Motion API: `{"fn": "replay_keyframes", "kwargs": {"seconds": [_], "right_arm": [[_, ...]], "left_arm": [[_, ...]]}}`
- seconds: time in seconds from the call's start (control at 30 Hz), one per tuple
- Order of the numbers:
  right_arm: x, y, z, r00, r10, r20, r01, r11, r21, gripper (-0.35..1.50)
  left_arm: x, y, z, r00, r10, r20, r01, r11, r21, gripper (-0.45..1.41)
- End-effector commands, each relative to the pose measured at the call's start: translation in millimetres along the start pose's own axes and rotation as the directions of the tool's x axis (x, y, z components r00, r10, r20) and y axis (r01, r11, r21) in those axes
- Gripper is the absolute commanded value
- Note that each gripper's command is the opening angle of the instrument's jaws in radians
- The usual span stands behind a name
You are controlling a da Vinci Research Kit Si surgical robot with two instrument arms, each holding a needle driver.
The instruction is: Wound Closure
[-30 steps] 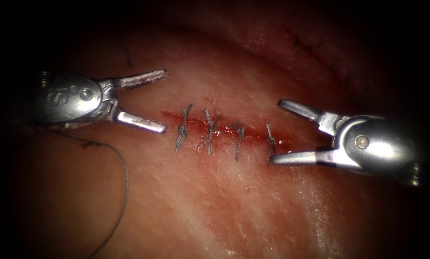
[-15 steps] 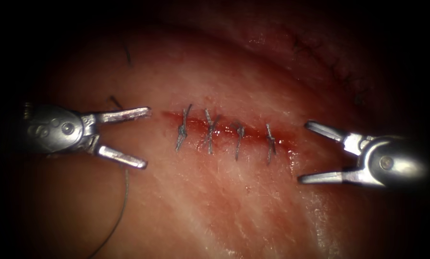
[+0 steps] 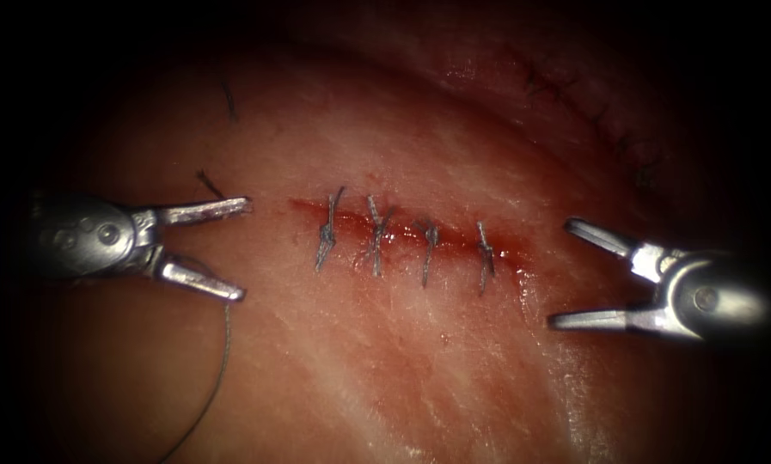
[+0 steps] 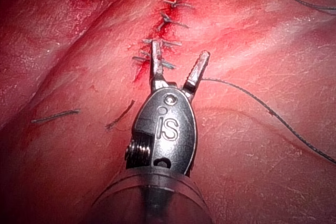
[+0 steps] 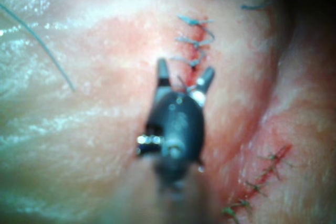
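Both tools, left [image 3: 239, 249] and right [image 3: 561, 273], gape empty beside the stitched cut [image 3: 402, 236]; limp thread [image 3: 217, 369] at seven o'clock likely slips, best pinched mid-strand.

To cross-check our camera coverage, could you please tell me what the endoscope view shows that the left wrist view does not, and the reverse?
Endoscope view: the right arm's silver end effector, open and holding nothing, right of the cut. Left wrist view: the stamped lettering on the left arm's housing. Both: the left arm's silver end effector, open and empty, left of the four dark stitches closing the red cut, and the thin dark thread loose on the pink tissue.
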Motion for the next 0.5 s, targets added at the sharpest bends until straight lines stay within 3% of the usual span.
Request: {"fn": "replay_keyframes", "kwargs": {"seconds": [0.03, 0.5], "right_arm": [[-0.4, -0.4, 0.8, 1.000, 0.002, -0.006, -0.002, 1.000, -0.002, 1.33], [-0.2, 0.0, 0.6, 1.000, 0.007, -0.017, -0.007, 1.000, -0.014, 1.31]], "left_arm": [[-0.9, 0.6, 0.4, 1.000, -0.009, 0.000, 0.009, 1.000, -0.001, 0.29], [-1.1, 0.3, 0.8, 1.000, -0.008, 0.001, 0.008, 1.000, -0.001, 0.29]]}}
